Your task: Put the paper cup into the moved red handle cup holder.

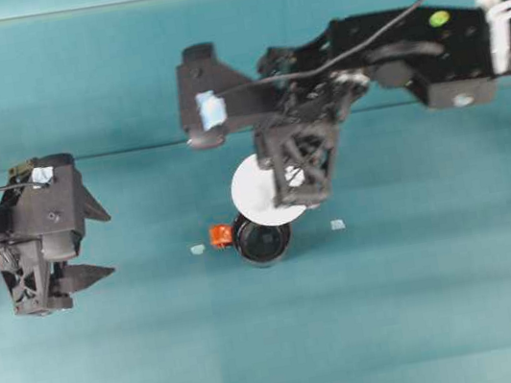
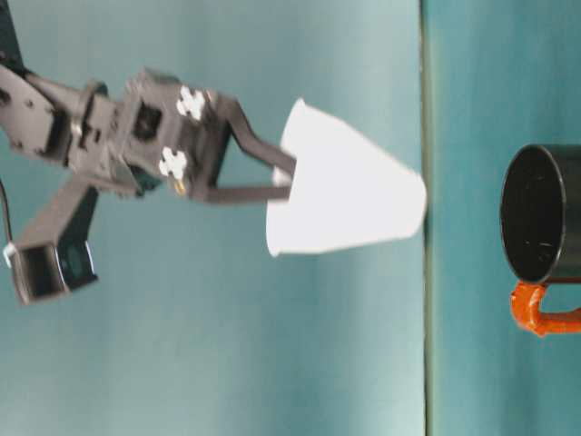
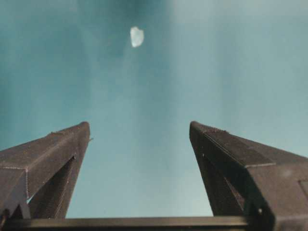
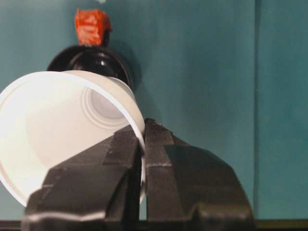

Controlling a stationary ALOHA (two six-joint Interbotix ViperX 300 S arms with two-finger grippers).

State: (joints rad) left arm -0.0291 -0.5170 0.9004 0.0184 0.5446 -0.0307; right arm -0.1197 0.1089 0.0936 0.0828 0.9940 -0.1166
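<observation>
Your right tool [image 4: 143, 144] is clamped on the rim of the cup [image 1: 257, 189], one finger inside the wall and one outside. The cup hangs in the air, clear of the bench [image 1: 428, 300], tilted with its base lower than its mouth. In the table-level view the cup [image 2: 349, 186] is well above the bench top, and the holder [image 2: 543, 213] stands upright on the bench with its mouth open and nothing inside it. From overhead the cup overlaps the far edge of the holder [image 1: 263, 238]; its red handle [image 1: 220, 236] points towards your left arm. Your left tool [image 1: 98, 241] sits well off to the side, its fingers [image 3: 62, 154] spread apart and holding nothing.
</observation>
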